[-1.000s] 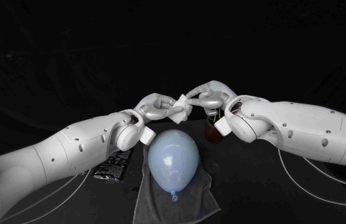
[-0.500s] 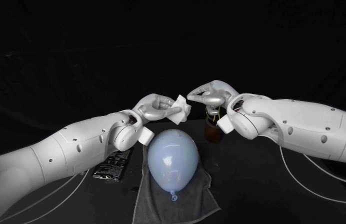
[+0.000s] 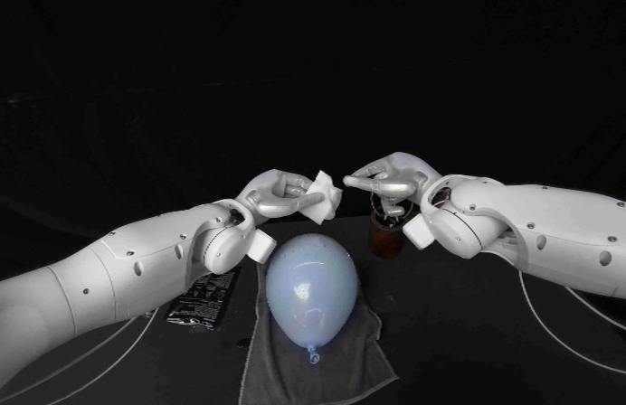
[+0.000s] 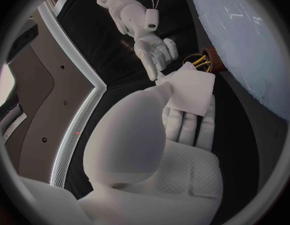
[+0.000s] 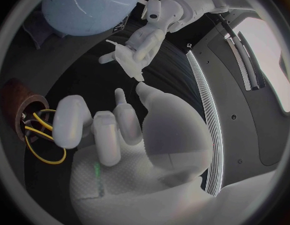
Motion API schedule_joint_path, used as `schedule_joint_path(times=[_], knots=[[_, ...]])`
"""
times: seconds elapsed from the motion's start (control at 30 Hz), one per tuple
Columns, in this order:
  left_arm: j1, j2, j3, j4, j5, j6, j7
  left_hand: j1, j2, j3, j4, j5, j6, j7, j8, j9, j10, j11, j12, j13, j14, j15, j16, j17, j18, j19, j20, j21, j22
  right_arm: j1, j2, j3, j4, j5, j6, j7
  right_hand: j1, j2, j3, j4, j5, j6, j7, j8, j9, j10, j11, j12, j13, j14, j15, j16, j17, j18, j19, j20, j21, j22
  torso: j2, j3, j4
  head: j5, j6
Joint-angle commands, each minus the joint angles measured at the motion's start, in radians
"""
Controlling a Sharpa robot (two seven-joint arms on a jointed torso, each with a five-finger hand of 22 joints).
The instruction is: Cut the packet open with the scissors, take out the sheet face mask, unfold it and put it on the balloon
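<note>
Black cloth covers the table [image 3: 522, 351] and a black backdrop [image 3: 313, 52] closes the space behind it.

Head view: a pale blue balloon [image 3: 310, 286] lies on a grey towel [image 3: 280, 380] at the near middle, knot toward the robot. Above its far end the left hand [image 3: 277, 197] grips a folded white sheet mask [image 3: 324, 197], held clear of the balloon. The right hand [image 3: 386, 177] hangs just beside the mask's upper corner, fingers drawn together with nothing in them. A brown cup [image 3: 385, 240] stands on the table directly below the right hand, just beside the balloon. A dark packet [image 3: 205, 304] lies flat beside the towel, partly hidden under the left arm.

Left wrist view: the mask rests across the left hand's fingers. The right hand's fingertips [image 4: 158, 71] point at the mask's corner; whether they touch it cannot be told. Yellow scissors [image 4: 199, 61] stand in the cup beyond the mask, next to the balloon.

Right wrist view: the right hand's fingers are curled in on nothing, above the cup and the scissors' handles.
</note>
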Motion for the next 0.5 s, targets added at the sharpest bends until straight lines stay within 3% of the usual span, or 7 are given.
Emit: schedule_joint_path(times=[0.03, 0.5], knots=[[0.002, 0.0, 0.001, 0.002, 0.015, 0.009, 0.007, -0.01, -0.001, 0.013, -0.001, 0.003, -0.006, 0.003, 0.005, 0.067, 0.003, 0.004, -0.005, 0.002, -0.004, 0.0, 0.004, 0.002, 0.009, 0.007, 0.002, 0.005, 0.0, -0.004, -0.008, -0.001, 0.016, 0.02, 0.024, 0.051, 0.016, -0.009, -0.012, -0.001, 0.006, 0.011, -0.003, -0.003, -0.002, 0.005, -0.007, 0.01, 0.1, 0.106, 0.004, 0.005, 0.263, 0.005, 0.009, -0.002, 0.013, 0.141, -0.001, 0.0003, -0.0008, 0.001, -0.002], [0.002, -0.002, 0.001, 0.003, 0.016, 0.009, 0.005, -0.025, -0.006, 0.031, -0.012, 0.003, -0.007, 0.003, 0.009, 0.075, 0.006, 0.003, -0.005, 0.003, -0.003, -0.001, 0.008, 0.006, 0.011, 0.011, 0.001, 0.007, 0.001, -0.022, 0.019, -0.008, 0.0, 0.033, 0.04, 0.076, 0.101, -0.012, -0.037, -0.03, 0.004, 0.022, -0.004, -0.005, -0.014, 0.011, -0.009, 0.021, 0.099, 0.106, 0.001, 0.005, 0.263, 0.002, 0.018, -0.005, 0.026, 0.149, 0.0, -0.0008, 0.001, 0.0, -0.004]])
